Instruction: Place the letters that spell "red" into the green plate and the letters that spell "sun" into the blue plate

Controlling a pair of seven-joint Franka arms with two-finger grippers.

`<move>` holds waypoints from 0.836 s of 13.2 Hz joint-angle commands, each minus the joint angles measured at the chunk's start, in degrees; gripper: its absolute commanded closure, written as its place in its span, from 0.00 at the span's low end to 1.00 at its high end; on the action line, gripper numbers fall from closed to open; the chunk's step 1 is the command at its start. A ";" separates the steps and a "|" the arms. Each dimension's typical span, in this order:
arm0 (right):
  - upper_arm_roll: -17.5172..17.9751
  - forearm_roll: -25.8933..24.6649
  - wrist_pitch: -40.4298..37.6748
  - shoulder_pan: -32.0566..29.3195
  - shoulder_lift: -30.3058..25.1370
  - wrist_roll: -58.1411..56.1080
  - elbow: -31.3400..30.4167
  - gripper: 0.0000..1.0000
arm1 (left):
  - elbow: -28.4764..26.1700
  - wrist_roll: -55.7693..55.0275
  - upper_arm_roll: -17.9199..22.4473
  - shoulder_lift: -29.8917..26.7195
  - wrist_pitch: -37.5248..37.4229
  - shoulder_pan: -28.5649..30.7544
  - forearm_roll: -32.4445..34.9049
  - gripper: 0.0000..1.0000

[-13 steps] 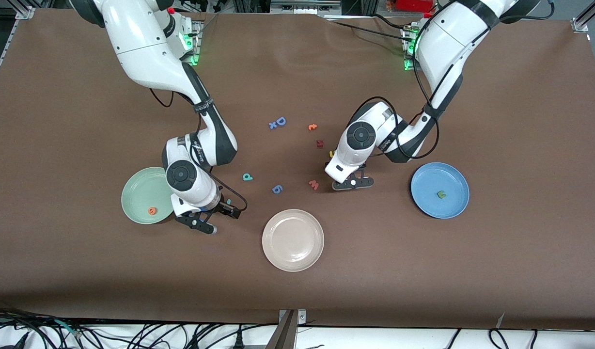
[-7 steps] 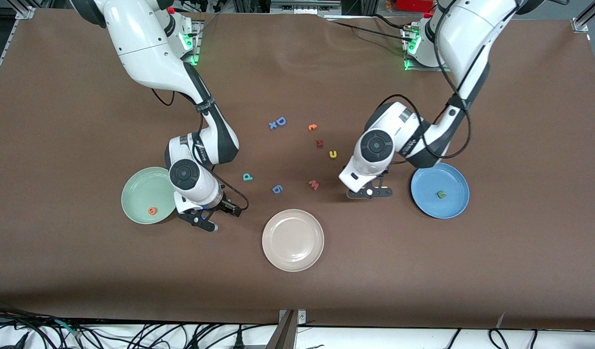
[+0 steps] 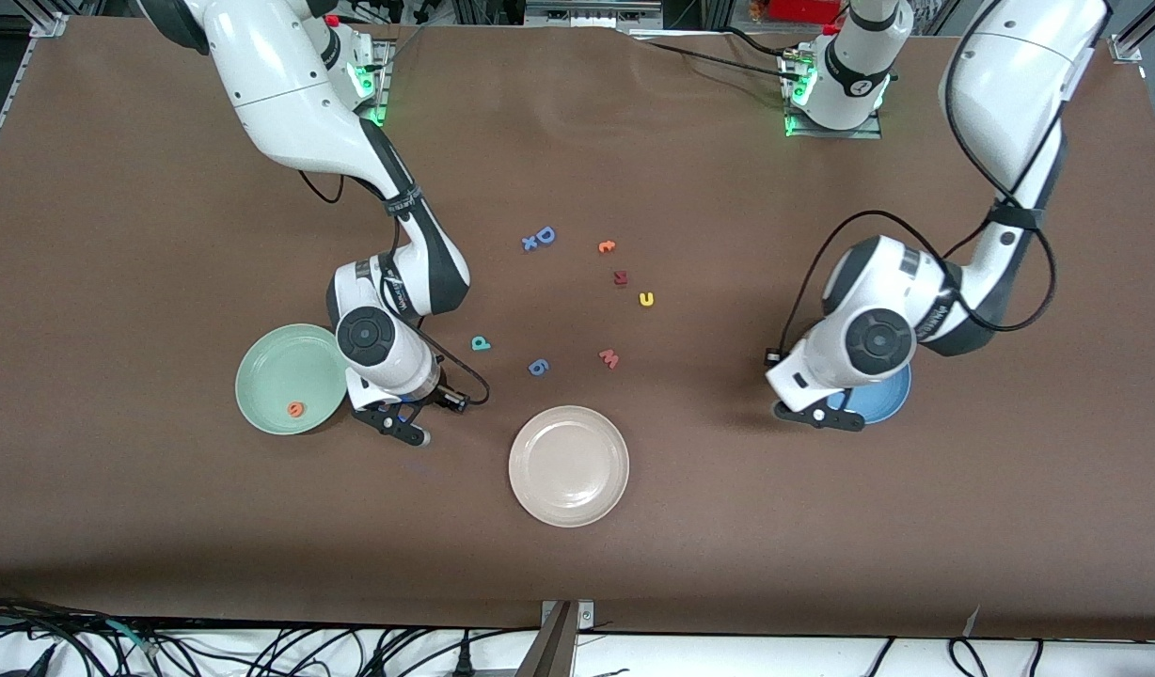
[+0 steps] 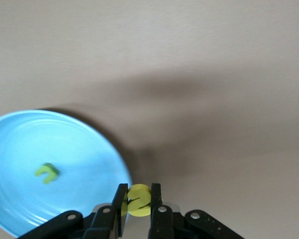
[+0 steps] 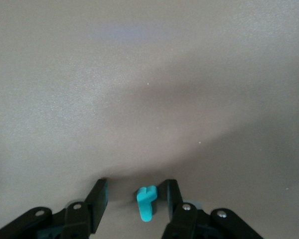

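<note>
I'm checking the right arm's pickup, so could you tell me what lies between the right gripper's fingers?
The right wrist view shows the teal "r" between the right gripper's still parted fingers.

Yellow "s" [image 4: 138, 200] in left gripper [image 4: 138, 211]

Bench [image 3: 822, 564]: flat, covered in plain brown material. Three round plates rest directly on it: a pale mint-green plate [image 3: 275, 369] toward the right arm's end, a beige-white plate [image 3: 568, 465] nearest the front camera, a medium-blue plate [image 3: 890, 402] toward the left arm's end.

Loose foam letters on the bench between the plates: blue capital "D" [image 3: 545, 235] with a small blue "x" [image 3: 530, 244] just beside it, orange "c" [image 3: 607, 246], dark red letter [image 3: 621, 277], yellow "u" [image 3: 646, 299], pink "w" [image 3: 609, 358], teal "d" [image 3: 481, 343], a blue letter [image 3: 538, 367]. A teal hooked "r" [image 5: 146, 202] lies on the bench near the green plate.
</note>
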 commanded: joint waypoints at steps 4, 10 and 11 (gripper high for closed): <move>0.41 0.60 -2.28 -0.17 -2.03 0.44 -2.43 0.77 | -1.48 3.75 -0.34 3.21 -0.46 4.78 5.43 0.83; 0.32 0.51 -7.62 -0.87 -2.12 0.17 0.72 0.88 | -2.01 3.93 -0.34 5.32 0.94 6.01 5.87 0.44; 0.14 0.25 -11.22 -1.04 -2.12 0.00 3.34 0.88 | -2.01 3.84 -0.43 5.24 0.94 6.01 5.79 0.02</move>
